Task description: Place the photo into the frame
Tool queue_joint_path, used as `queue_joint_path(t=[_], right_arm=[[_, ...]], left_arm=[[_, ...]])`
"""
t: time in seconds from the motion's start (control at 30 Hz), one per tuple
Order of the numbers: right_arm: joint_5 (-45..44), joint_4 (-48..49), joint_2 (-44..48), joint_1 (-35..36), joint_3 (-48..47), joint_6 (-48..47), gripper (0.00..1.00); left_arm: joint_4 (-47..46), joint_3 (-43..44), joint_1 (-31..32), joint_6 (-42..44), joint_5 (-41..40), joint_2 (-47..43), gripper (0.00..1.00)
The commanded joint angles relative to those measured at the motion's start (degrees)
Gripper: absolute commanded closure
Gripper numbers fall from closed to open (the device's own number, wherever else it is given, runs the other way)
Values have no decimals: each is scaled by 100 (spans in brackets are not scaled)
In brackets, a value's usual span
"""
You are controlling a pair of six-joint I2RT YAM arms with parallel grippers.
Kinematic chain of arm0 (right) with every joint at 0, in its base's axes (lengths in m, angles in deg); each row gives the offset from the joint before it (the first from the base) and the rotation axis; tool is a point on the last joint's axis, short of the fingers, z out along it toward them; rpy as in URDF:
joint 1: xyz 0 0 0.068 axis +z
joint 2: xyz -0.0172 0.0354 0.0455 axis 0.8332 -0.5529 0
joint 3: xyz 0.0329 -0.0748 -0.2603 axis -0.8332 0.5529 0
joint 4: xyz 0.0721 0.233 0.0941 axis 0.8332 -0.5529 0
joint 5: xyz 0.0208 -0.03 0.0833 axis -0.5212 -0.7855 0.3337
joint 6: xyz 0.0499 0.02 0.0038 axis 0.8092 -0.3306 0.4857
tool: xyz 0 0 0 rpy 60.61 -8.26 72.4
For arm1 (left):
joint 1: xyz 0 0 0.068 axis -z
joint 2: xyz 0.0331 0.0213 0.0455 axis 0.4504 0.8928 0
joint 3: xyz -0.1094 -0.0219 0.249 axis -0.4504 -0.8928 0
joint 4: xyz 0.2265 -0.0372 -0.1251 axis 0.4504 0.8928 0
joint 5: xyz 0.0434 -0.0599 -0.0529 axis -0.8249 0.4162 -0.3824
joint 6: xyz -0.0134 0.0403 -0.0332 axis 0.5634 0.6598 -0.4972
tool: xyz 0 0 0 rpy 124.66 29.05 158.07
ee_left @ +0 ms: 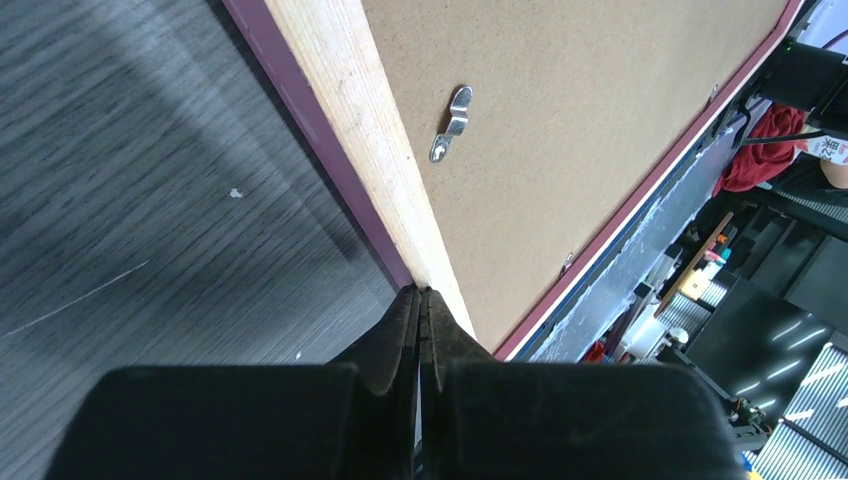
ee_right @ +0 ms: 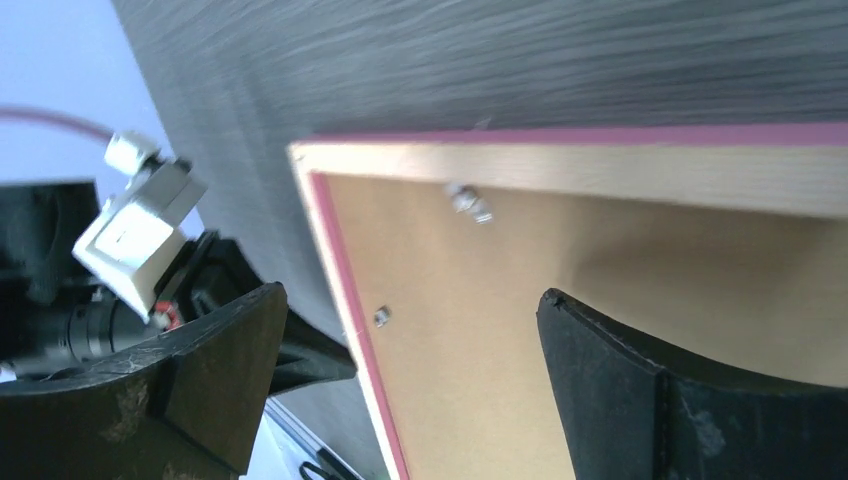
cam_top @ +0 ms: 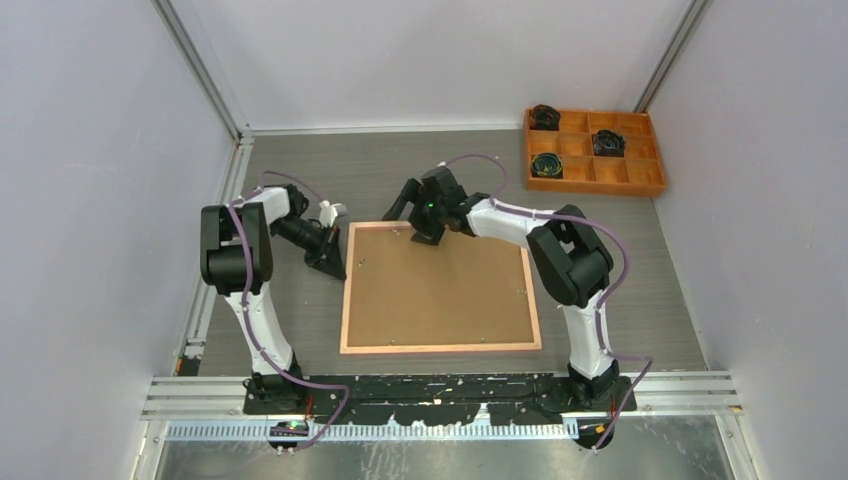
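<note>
1. From above: the frame [cam_top: 440, 348] lies flat on the table [cam_top: 620, 290], back side up. The brown backing board [cam_top: 440, 290] fills it, so whatever is under the board is hidden from me. My left gripper [cam_top: 333, 265] is at the frame's left edge. My right gripper [cam_top: 408, 226] hangs over the far edge. An orange tray [cam_top: 600, 189] stands well apart, at the far right.
2. Left wrist: my left jaws are pressed together, and the tips [ee_left: 420, 295] meet the pale wood border [ee_left: 350, 110]. I cannot tell if they really touch it. A metal clip [ee_left: 452, 123] sits on the board.
3. Right wrist: this picture is blurred. My right fingers [ee_right: 210, 380] are spread wide with nothing between them, above the frame's corner [ee_right: 600, 170].
</note>
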Motion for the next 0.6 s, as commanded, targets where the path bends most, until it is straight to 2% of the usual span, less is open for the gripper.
queue_joint_path(t=[0.0, 0.17, 0.57], right_arm=[[-443, -228, 138, 782, -499, -515, 2], [-373, -390, -166, 968, -860, -549, 17], [-90, -303, -561, 1253, -1025, -345, 28]], left_arm=[[-140, 4, 34, 180, -234, -106, 99], [-178, -10, 59, 139, -199, -77, 99], [-200, -14, 80, 108, -171, -18, 99]])
